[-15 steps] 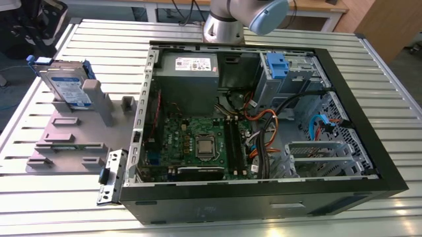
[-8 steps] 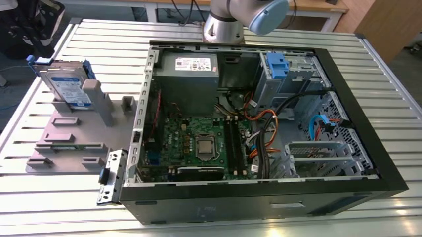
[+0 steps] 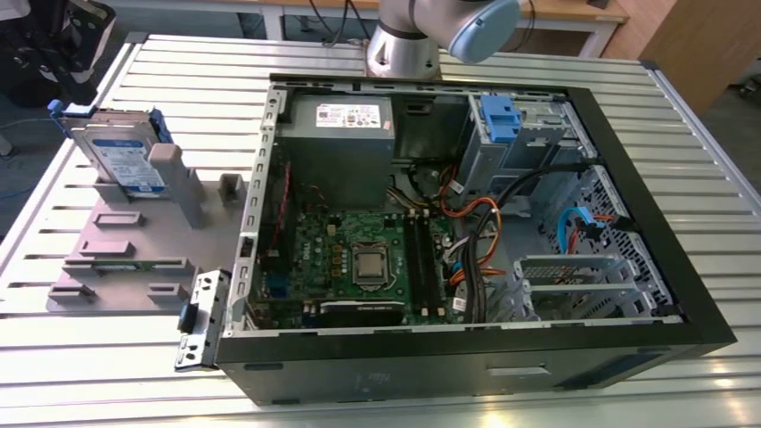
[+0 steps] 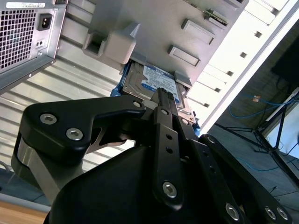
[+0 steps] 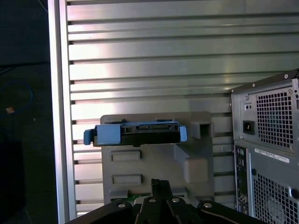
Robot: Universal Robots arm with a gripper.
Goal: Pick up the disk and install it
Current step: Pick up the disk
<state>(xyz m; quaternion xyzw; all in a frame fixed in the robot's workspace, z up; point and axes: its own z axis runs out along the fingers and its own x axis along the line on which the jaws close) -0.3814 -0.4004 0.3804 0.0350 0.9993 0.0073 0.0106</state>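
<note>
Disk (image 3: pixel 123 160) standing upright in grey holder (image 3: pixel 131 259), beside case (image 3: pixel 476 361). Gripper (image 5: pixel 160 183) hovering apart from disk, jaws meeting, gripping nothing.

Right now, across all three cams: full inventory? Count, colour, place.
disk: 1, silver with a blue carrier, standing upright in the fixture, at the exterior view's left
fixture: 1, grey, on the table beside the computer case
computer case: 1, black, lying open on the table
power supply: 1, grey, inside the case
motherboard: 1, green, on the case floor
latch: 1, blue, on the grey drive cage
cables: several, orange, black and blue, inside the case
table: 1, silver, slatted, under everything
arm: 1, silver and light blue, beyond the case
claw: 1, black, shut, empty, apart from the disk
</note>
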